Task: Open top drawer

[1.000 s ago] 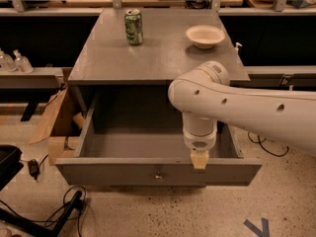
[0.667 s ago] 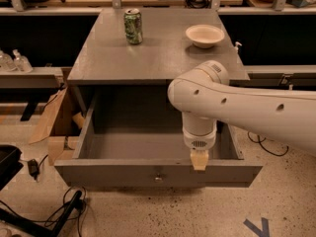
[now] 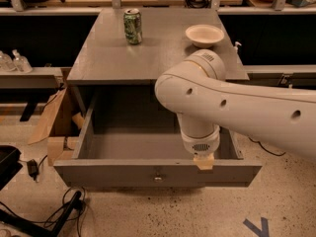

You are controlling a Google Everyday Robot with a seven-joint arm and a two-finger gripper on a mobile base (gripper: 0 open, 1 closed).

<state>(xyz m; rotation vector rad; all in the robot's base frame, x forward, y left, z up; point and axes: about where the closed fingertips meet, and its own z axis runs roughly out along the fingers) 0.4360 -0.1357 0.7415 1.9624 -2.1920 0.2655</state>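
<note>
Below the worktop's (image 3: 148, 58) front edge, the drawer (image 3: 133, 144) stands pulled well out. Its grey box is bare inside. Its front panel (image 3: 108, 174) sits clear of the worktop, and its side walls run back underneath.

The arm (image 3: 237, 102) reaches in from the bowl's (image 3: 204, 34) side and bends down over the drawer. The pincer (image 3: 205, 163) hangs at the top edge of the front panel, off centre toward the bowl's side. Only a tan tip shows beneath the wrist, so I cannot tell whether the pincer is apart, together or clamped on the panel. It looks to be touching the panel's edge or just above it, and I cannot say which.

The panel's long axis runs parallel to the worktop's front edge. The knob (image 3: 157, 176) sits at the middle of the panel's face, lower than the pincer and off toward the can's (image 3: 132, 26) side. The drawer travels square to the front edge, so any further pull would run straight out from it. With the pincer off centre, an uneven pull could skew the drawer in its runners.

As the drawer lies now, I judge the task done or nearly so, with most of the box showing. What likely remains is to let go, if anything is held, and lift straight up clear of the panel. The can and bowl stand well back near the worktop's far edge, out of the way.
</note>
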